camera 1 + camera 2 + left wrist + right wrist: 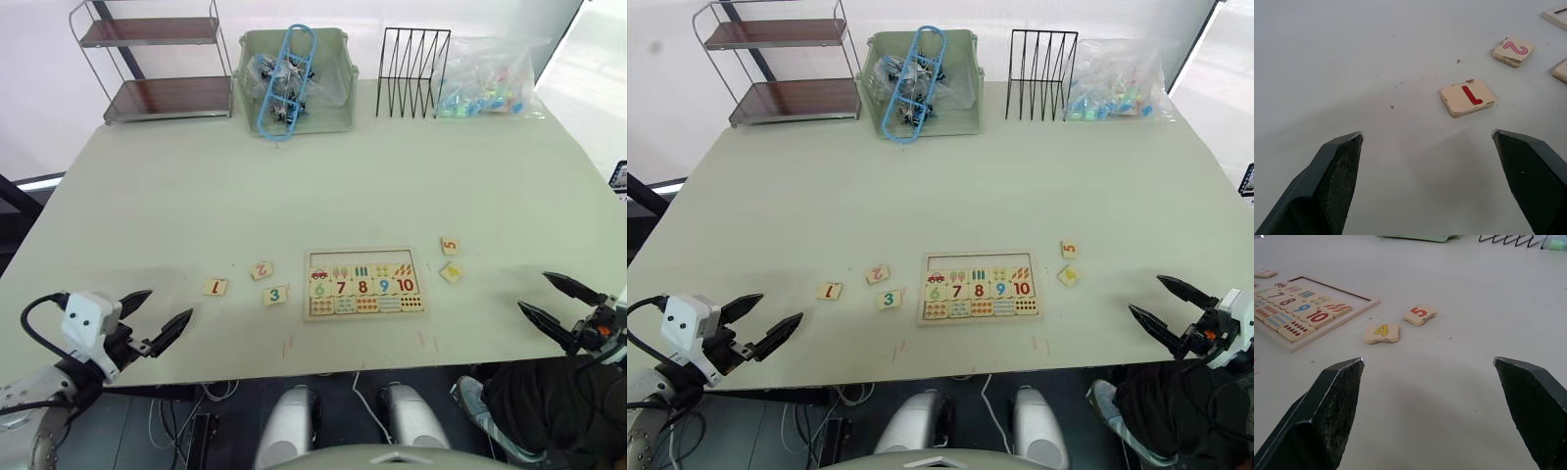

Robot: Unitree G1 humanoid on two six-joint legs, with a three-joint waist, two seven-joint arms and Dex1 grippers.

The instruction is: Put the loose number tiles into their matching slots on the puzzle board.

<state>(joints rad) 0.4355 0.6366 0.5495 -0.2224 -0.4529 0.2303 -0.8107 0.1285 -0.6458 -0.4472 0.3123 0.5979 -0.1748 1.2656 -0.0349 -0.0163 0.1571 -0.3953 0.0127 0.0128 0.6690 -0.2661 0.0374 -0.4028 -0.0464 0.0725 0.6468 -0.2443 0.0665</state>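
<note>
A: Where is the puzzle board (363,284)?
B: It lies flat near the front edge of the pale table (323,176), about midway across. Its top row of slots (361,259) is empty; the rows below hold picture tiles, numbers 6 to 10 and dot tiles.

A: And the loose tiles?
B: Three lie on the robot's left of the board: the red 1 tile (216,287) farthest out, the pink 2 tile (261,270) nearer, and the green 3 tile (276,295) just beside the board's left edge. On the right lie the red 5 tile (450,246) and, just in front of it, the yellow 4 tile (452,273), both apart from the board.

A: The grippers?
B: The left gripper (157,319) hovers at the table's front left with its two fingers spread wide and nothing between them, the 1 tile ahead of it. The right gripper (556,305) hovers at the front right, fingers likewise apart and empty, with the 4 and 5 tiles ahead
</note>
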